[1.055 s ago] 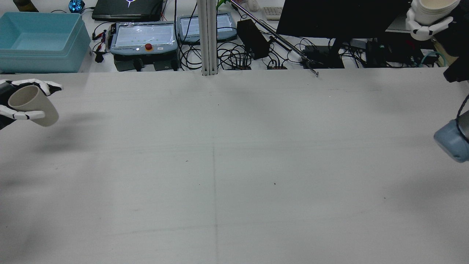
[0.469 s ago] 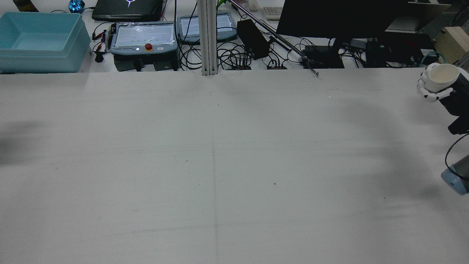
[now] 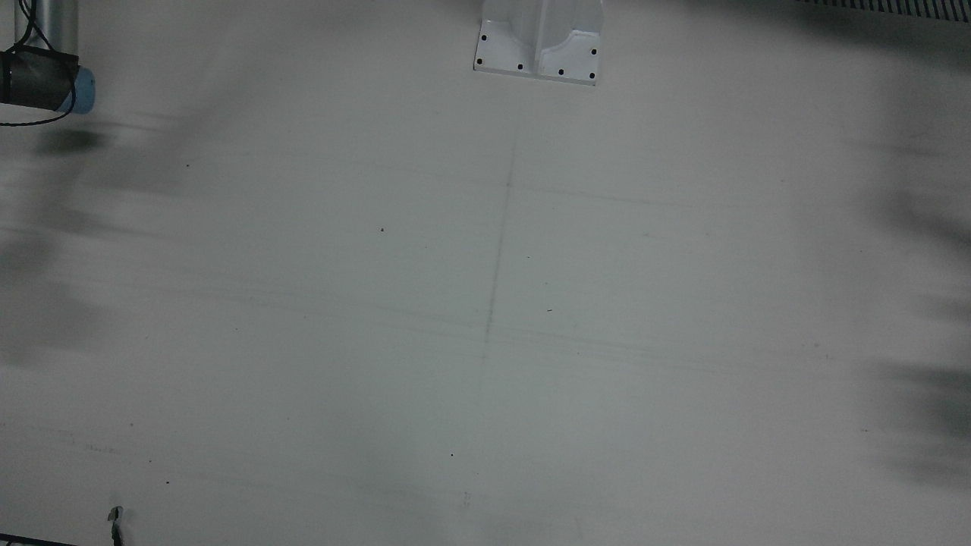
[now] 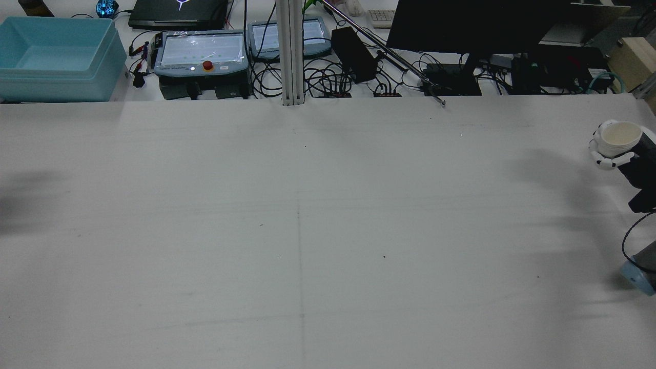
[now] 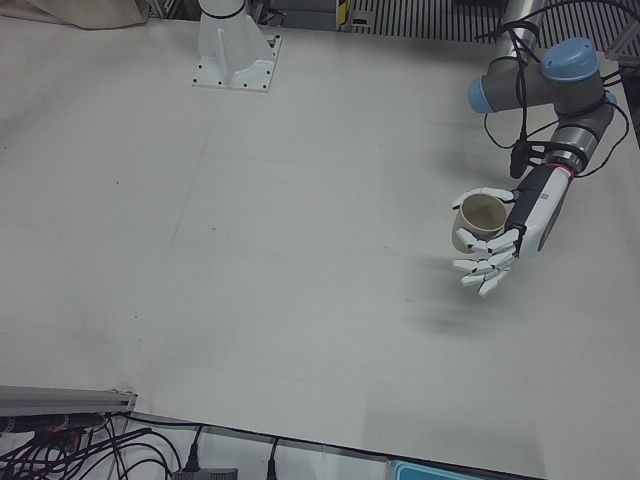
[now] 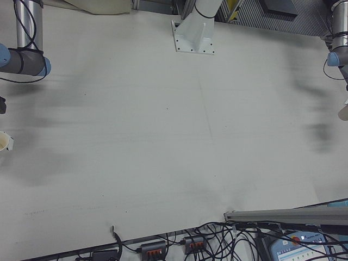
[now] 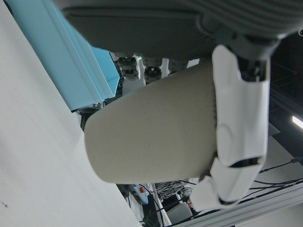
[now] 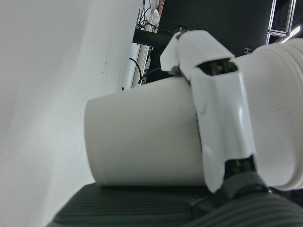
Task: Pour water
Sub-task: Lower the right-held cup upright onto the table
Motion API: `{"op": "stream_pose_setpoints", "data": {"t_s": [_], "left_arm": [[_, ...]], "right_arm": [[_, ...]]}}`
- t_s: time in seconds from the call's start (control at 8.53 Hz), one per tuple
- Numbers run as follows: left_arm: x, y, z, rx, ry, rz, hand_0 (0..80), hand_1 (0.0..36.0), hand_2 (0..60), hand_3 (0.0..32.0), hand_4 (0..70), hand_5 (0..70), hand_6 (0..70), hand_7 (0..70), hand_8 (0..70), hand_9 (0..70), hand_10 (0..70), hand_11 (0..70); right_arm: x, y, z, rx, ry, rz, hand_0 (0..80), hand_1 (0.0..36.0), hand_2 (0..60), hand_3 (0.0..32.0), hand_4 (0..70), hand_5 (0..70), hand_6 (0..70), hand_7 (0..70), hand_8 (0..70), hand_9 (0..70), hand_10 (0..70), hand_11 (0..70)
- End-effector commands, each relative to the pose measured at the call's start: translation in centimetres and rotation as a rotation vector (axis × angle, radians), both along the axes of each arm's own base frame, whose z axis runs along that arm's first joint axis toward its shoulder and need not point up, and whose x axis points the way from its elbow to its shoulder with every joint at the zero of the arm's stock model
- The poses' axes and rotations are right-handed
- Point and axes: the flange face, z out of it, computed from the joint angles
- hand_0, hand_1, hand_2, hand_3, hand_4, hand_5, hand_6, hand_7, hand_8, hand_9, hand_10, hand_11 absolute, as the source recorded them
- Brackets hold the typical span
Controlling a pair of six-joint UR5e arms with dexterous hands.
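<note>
1. At the table's right edge in the rear view, a white ribbed paper cup [image 4: 620, 138] is held upright in the right hand [image 4: 607, 154], with its mouth open to the camera.
2. White fingers [image 8: 222, 118] are seen wrapped across the cup's side in the right hand view, pressed against its wall.
3. Over the other half of the table, a beige smooth cup [image 5: 480, 218] is gripped by the left hand [image 5: 495, 255] in the left-front view, raised clear of the surface and tilted.
4. Its side is clasped by a white finger [image 7: 239, 123] in the left hand view; the remaining fingers are shown fanned out below the cup in the left-front view.
5. Both cups are kept well apart, with the bare grey table [image 4: 307, 230] between them.
6. Beyond the table's far edge, a light blue plastic bin [image 4: 51, 56] is noted at the left.
</note>
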Motion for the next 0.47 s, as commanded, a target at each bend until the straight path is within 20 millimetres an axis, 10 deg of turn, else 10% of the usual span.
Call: {"op": "stream_pose_setpoints", "data": {"t_s": [0.0, 0.12, 0.35], "left_arm": [[0.0, 0.2, 1.8, -0.009, -0.011, 0.000, 60.2, 31.6, 60.0, 0.0, 63.7, 70.0, 24.3, 29.5, 18.6, 17.6, 5.7, 10.1], [0.0, 0.3, 2.6, 0.000, -0.034, -0.004, 60.3, 30.7, 60.0, 0.0, 63.4, 70.0, 24.2, 29.4, 18.6, 17.7, 5.7, 10.0], [2.1, 0.7, 3.8, 0.010, -0.066, 0.032, 61.1, 26.3, 46.1, 0.0, 62.2, 70.0, 23.9, 28.9, 18.7, 17.7, 5.5, 9.6]], "right_arm": [[-0.3, -0.8, -1.8, 0.037, -0.038, 0.002, 66.9, 23.2, 1.6, 0.0, 16.9, 70.0, 18.5, 34.7, 20.7, 22.4, 14.3, 23.0], [-0.1, -1.9, -4.0, 0.081, -0.059, 0.014, 61.0, 18.6, 0.0, 0.0, 13.4, 60.2, 8.8, 13.1, 8.9, 3.2, 5.6, 10.1], [0.4, -3.0, -6.9, 0.133, -0.077, 0.023, 57.5, 15.8, 0.0, 0.0, 7.1, 50.9, 4.8, 7.7, 6.5, 0.9, 3.9, 7.5]]}}
